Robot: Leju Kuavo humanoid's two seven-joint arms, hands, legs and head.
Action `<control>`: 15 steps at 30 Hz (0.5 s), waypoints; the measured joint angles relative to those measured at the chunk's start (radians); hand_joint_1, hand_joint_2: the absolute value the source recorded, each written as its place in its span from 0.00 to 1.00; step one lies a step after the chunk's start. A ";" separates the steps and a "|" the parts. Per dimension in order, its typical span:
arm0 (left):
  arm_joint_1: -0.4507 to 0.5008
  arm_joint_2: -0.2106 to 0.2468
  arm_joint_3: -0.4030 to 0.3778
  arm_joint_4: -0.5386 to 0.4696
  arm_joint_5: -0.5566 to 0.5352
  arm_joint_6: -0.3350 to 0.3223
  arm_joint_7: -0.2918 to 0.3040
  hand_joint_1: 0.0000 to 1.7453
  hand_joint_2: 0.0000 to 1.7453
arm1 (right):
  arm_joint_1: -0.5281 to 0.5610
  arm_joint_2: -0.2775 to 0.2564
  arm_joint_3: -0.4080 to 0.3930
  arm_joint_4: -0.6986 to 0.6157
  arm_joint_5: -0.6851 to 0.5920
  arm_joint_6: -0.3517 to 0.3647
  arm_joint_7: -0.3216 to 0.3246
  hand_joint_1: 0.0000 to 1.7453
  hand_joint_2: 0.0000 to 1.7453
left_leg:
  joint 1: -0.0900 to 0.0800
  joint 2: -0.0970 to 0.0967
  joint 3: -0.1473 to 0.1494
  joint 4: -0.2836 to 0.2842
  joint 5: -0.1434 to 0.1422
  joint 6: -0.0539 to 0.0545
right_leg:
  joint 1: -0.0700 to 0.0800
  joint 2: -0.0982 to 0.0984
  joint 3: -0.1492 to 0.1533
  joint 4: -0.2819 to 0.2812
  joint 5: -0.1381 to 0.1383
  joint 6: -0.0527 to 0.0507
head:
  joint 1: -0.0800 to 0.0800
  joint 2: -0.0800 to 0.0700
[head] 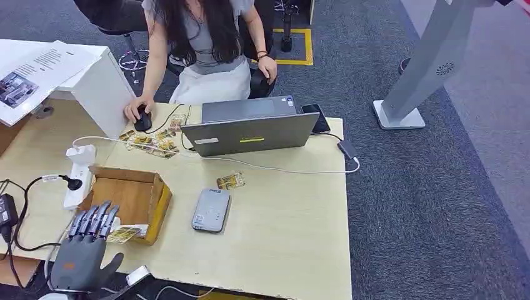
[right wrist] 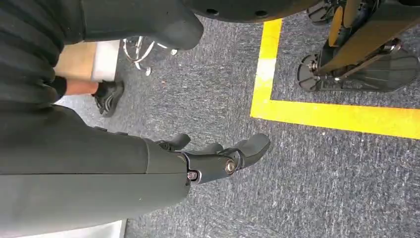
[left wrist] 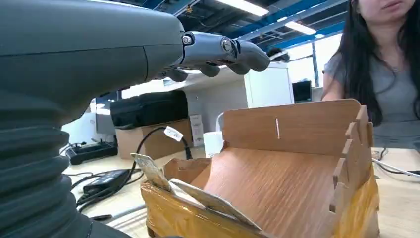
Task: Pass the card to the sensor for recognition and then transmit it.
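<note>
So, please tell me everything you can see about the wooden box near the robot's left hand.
The wooden box is an open tray of light plywood with notched, slotted walls and yellowish tape on its outer sides. It stands on the table beside a white power strip. Cards lean on its near edge. The left hand hovers there, fingers spread.

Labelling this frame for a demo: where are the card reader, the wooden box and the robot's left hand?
card reader [head: 211, 210], head view, middle of its grey top.
wooden box [head: 128, 195], head view, bare inner floor.
left hand [head: 84, 250], head view, back of the palm.
</note>
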 joint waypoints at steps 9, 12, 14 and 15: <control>-0.029 -0.024 0.000 0.027 -0.017 -0.015 -0.011 0.00 1.00 | 0.000 0.000 0.006 0.000 -0.002 0.002 -0.008 0.00 1.00 | 0.000 0.000 0.000 0.000 0.000 0.000 | 0.000 0.000 0.000 0.000 0.000 0.000 | 0.000 0.000; -0.039 -0.027 0.002 0.034 -0.017 -0.016 -0.010 0.00 1.00 | 0.000 0.000 0.007 0.000 -0.002 0.002 -0.009 0.00 1.00 | 0.000 0.000 0.000 0.000 0.000 0.000 | 0.000 0.000 0.000 0.000 0.000 0.000 | 0.000 0.000; -0.044 -0.028 0.002 0.037 -0.017 -0.021 -0.010 0.00 1.00 | -0.001 0.000 0.010 0.000 -0.002 0.002 -0.009 0.00 1.00 | 0.000 0.000 0.000 0.000 0.000 0.000 | 0.000 0.000 0.000 0.000 0.000 0.000 | 0.000 0.000; -0.046 -0.030 0.002 0.037 -0.018 -0.024 -0.010 0.00 1.00 | 0.000 0.000 0.011 0.000 -0.002 0.002 -0.009 0.00 1.00 | 0.000 0.000 0.000 0.000 0.000 0.000 | 0.000 0.000 0.000 0.000 0.000 0.000 | 0.000 0.000</control>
